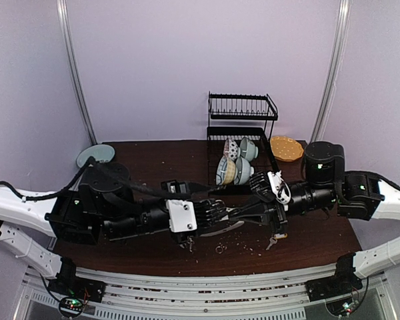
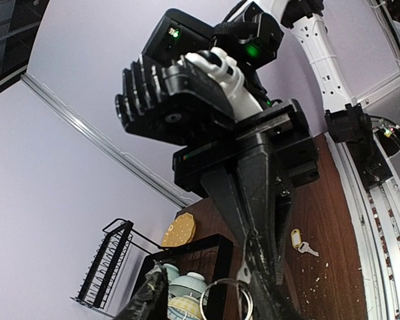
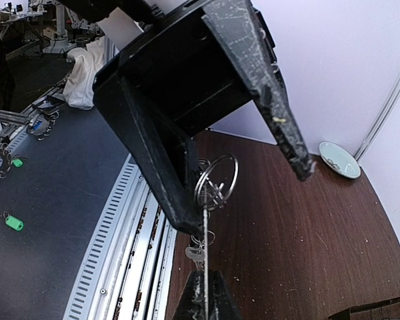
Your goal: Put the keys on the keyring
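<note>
two risks: could lose the thin, springy grey wire keyring [image 3: 205, 240] from the clenched right gripper [image 3: 205, 285], or knock its small dangling ring [image 3: 217, 180] with the left gripper [image 3: 243, 197], jaws parted. leaves the keys [image 2: 300, 243], flat silver metal on smooth yellow tag, loose near the table's [image 2: 333, 220] front edge.

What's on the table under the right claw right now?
The keys, a yellow tag with a silver key, lie loose on the table roughly below the right claw, among pale crumbs. The claw itself covers the patch directly beneath, so anything there is unseen.
</note>
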Available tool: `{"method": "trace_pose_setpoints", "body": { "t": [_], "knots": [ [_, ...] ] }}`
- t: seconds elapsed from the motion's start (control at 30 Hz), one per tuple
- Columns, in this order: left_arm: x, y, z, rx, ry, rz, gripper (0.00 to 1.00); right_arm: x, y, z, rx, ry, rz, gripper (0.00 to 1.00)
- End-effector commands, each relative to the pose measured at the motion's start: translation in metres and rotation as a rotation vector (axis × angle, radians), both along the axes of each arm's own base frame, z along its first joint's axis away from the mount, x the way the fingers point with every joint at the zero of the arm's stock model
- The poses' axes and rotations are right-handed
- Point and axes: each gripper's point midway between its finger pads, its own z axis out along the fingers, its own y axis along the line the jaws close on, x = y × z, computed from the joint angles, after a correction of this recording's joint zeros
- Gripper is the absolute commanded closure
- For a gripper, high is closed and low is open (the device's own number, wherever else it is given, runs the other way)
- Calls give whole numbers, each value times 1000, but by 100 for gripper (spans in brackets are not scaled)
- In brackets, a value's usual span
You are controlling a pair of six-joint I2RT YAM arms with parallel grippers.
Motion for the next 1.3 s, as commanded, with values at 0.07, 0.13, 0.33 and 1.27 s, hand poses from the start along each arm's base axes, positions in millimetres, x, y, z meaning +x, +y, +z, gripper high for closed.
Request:
{"method": "trace_pose_setpoints", "body": {
  "t": [0.07,0.13,0.33,1.27],
  "knots": [
    [-3,4,34,-88,20,-13,59,-6,0,11,25,-7,27,100],
    [-6,5,31,-78,30,-31,57,-5,0,11,24,-9,24,100],
    [-27,7,22,-47,84,-146,45,-5,-1,12,28,-15,18,100],
    [6,5,12,32,462,90,63,13,-1,19,48,-27,-85,100]
  ]
}}
